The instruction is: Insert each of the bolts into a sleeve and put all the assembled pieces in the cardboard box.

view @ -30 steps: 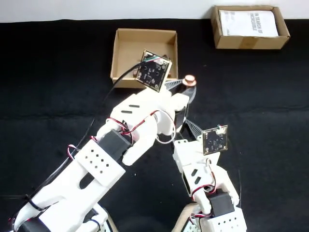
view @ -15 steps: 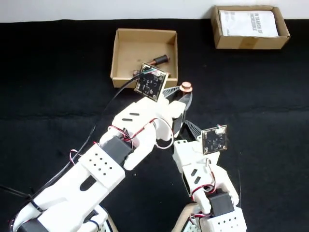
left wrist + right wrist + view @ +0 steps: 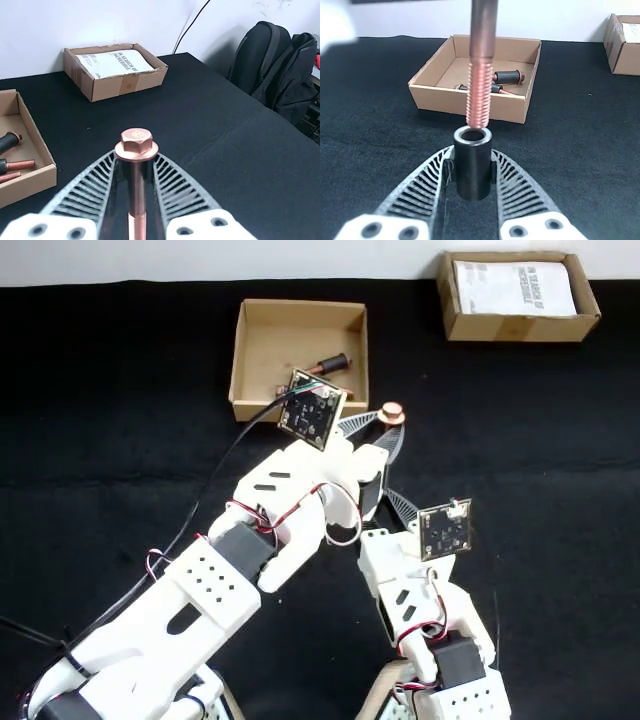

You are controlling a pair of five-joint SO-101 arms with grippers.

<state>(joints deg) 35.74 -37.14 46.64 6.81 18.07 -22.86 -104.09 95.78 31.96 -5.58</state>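
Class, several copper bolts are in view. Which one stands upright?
The bolt gripped in the left claw, threaded end down over the sleeve. The other bolts, in the cardboard box, lie on their sides.

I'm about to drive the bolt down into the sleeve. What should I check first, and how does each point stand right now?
1. Bolt held firmly: ok. The left gripper is shut on its shank just under the head.
2. Sleeve held upright, mouth up: ok. The right gripper is shut on it.
3. Threaded tip over the bore, side to side: ok in the right wrist view.
4. Tip over the bore, near to far: cannot tell.
5. Bolt axis in line with the sleeve: roughly ok, with a slight lean.
6. Room in the cardboard box: ok. The assembled pieces lie toward one side.
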